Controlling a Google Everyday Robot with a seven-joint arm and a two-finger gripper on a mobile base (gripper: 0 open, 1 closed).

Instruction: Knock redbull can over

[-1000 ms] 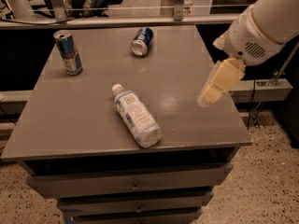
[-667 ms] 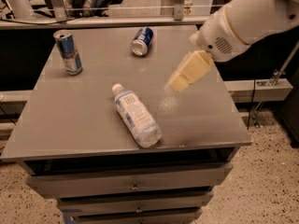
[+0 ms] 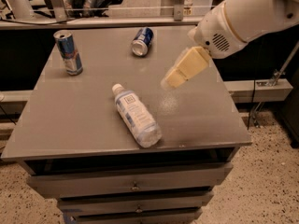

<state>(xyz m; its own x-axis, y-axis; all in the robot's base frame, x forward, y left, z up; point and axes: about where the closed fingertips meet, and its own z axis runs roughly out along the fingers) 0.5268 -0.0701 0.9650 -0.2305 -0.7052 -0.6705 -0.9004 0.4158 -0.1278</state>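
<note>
The redbull can (image 3: 68,52) stands upright near the far left corner of the grey table (image 3: 70,120). At centre, a clear plastic bottle (image 3: 136,116) lies on its side, a darker blue can (image 3: 142,41) tipped over behind it. My gripper (image 3: 172,81) hangs over the table's right half, well apart from the redbull can; how wide it stands, I cannot tell.

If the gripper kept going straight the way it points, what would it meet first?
Probably the clear plastic bottle lying mid-table, or the tabletop just before it; depth is unclear. The gripper, above the table, points down-left in the picture, not toward the upright redbull can.
</note>
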